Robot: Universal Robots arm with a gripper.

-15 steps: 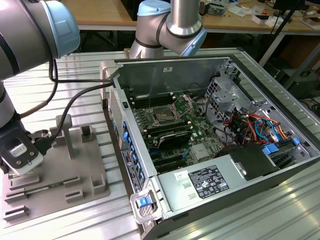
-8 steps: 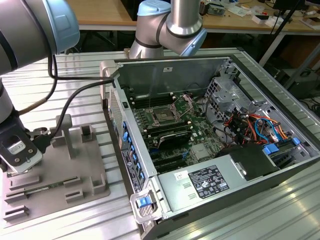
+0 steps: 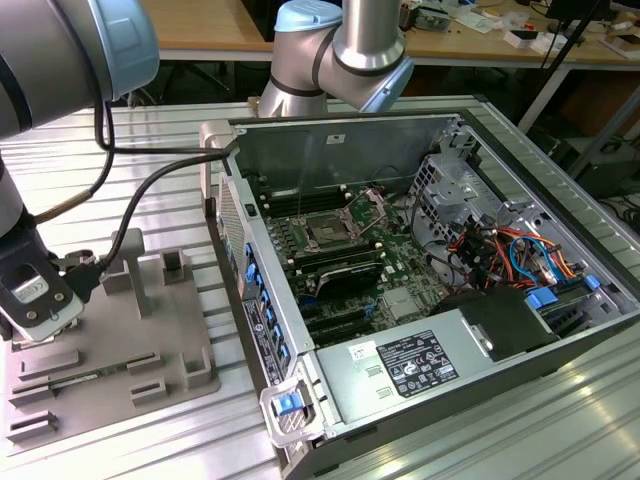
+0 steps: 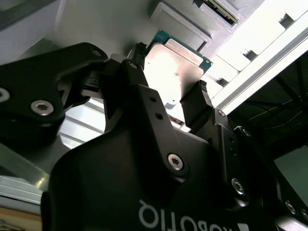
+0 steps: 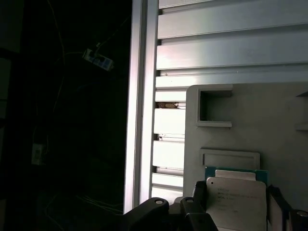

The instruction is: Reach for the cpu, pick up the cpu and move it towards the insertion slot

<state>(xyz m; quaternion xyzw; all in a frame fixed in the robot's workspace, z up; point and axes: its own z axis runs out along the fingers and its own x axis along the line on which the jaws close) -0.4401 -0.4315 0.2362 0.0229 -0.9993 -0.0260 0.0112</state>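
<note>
Ribbed aluminium worktop [image 3: 150, 150], with a grey fixture plate [image 3: 130, 340] on it at the exterior view's left. Over that plate, the cpu [image 4: 175, 67]: thin, square, bright silvery face, pinched between the two black fingers [image 4: 198, 103] of the gripper [image 4: 169, 73]. Pressed against two opposite edges of the cpu in both wrist views. Cannot tell whether lifted clear of the plate or resting on it.

In the second wrist view, a look past the dark gripper body at the metal face, green board edge along one side, raised grey blocks [image 4: 185, 21] of the plate just behind, and a worktop rail in glare beyond.

In the first wrist view, the cpu [image 5: 236, 204] from another angle, small print on its face, teal rim along the far edge. Just beside it on the plate, a low rectangular outline [image 5: 230, 159]; farther along, a square-cornered pocket [image 5: 214, 108]. Past the plate's edge, worktop slats, then darkness.

In the exterior view, the wider layout: gripper [image 3: 38, 335] low over the plate's end toward the exterior view's left, black cable [image 3: 130, 225] arching above the plate. Just beside the plate, on the exterior view's right, an open computer case [image 3: 300, 420]. Inside it, on green board, the insertion slot [image 3: 330, 232]: square, dark centre, metal frame, well apart from the plate and the gripper.
</note>
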